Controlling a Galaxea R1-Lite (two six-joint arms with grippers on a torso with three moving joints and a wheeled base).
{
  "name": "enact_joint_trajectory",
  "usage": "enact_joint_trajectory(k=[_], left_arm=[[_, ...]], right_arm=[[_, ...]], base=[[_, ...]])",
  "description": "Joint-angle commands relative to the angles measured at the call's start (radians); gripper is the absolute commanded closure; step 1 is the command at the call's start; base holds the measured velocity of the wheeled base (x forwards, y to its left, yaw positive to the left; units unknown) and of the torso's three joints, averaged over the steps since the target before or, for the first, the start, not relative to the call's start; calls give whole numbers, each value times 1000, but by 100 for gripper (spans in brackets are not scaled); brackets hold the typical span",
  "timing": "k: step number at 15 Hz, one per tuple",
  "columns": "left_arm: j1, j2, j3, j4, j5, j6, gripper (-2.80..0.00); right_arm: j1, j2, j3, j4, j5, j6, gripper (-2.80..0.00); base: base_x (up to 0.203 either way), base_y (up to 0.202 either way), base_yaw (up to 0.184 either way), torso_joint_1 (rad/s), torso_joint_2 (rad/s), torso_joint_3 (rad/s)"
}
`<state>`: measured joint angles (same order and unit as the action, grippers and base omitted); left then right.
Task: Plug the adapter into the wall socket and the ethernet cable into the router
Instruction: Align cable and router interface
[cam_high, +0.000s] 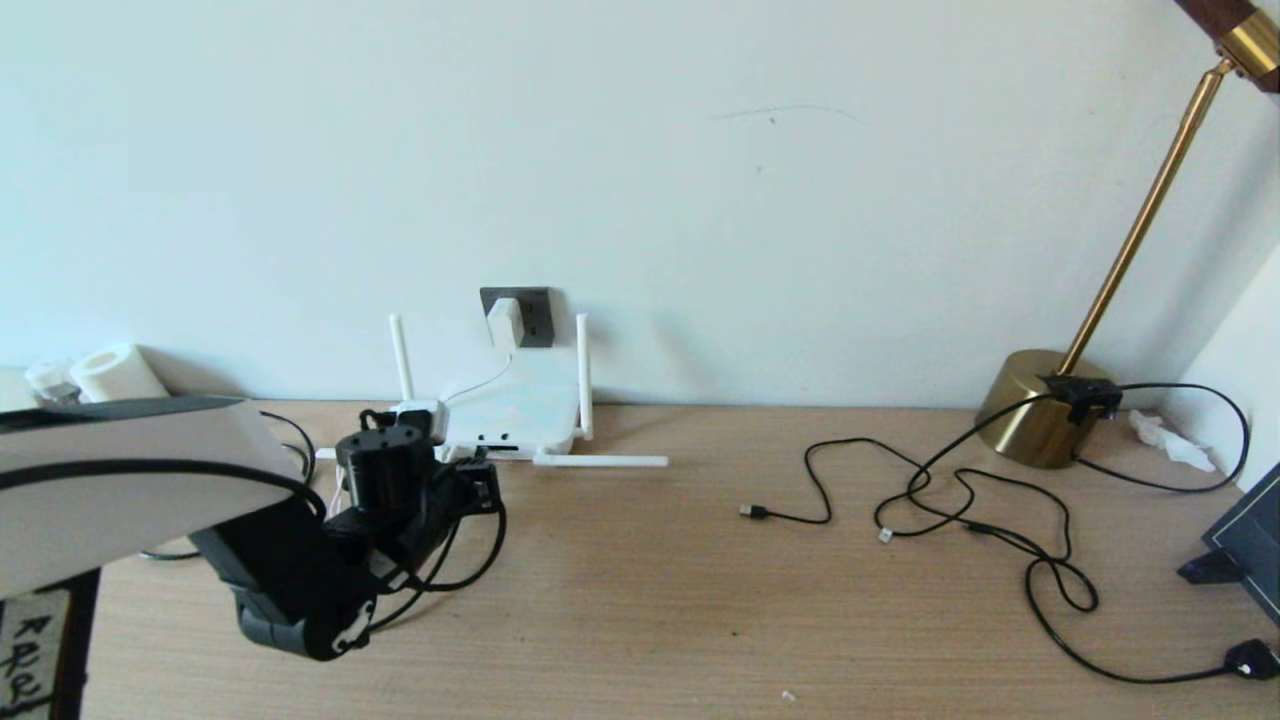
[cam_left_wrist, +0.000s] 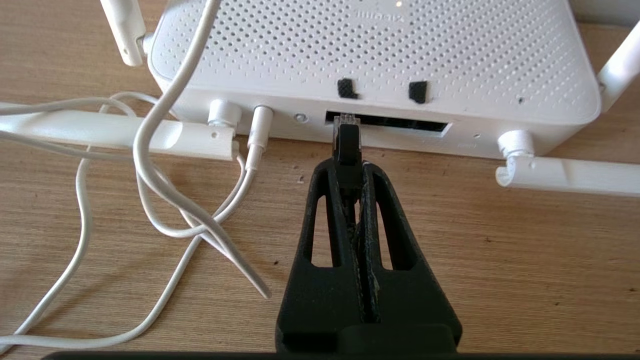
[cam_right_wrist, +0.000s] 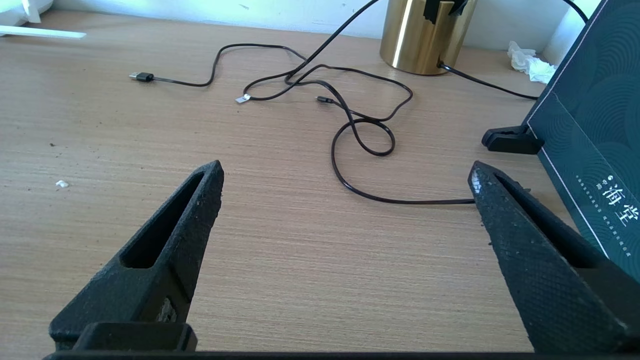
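The white adapter (cam_high: 505, 320) sits plugged in the dark grey wall socket (cam_high: 530, 300), its thin white cord (cam_left_wrist: 150, 150) running down to the router. The white router (cam_high: 510, 415) (cam_left_wrist: 375, 55) lies flat against the wall, antennas spread. My left gripper (cam_left_wrist: 346, 167) (cam_high: 480, 480) is shut on the ethernet cable's plug (cam_left_wrist: 346, 140), whose clear tip sits at the left end of the router's dark port slot (cam_left_wrist: 400, 122). The black ethernet cable (cam_high: 470, 570) loops back under the arm. My right gripper (cam_right_wrist: 345, 180) hangs open over bare table at the right, out of the head view.
Thin black USB cords (cam_high: 960, 500) lie tangled at the right of the table, by a brass lamp base (cam_high: 1040, 405). A dark green box (cam_right_wrist: 595, 130) stands at the far right. A paper roll (cam_high: 115, 372) sits at the back left.
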<state>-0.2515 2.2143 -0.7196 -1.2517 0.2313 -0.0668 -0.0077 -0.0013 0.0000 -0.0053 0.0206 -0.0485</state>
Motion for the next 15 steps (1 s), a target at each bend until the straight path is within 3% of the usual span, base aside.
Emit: enact_joint_trajectory(k=[1, 15], left_arm=[[0, -4, 2, -6, 2, -1, 0], [1, -2, -6, -6, 2, -1, 0]], right_arm=[[0, 1, 0, -1, 1, -1, -280], [0, 1, 0, -1, 1, -1, -280]], base=[[0, 0, 0, 0, 0, 0], [0, 0, 0, 0, 0, 0]])
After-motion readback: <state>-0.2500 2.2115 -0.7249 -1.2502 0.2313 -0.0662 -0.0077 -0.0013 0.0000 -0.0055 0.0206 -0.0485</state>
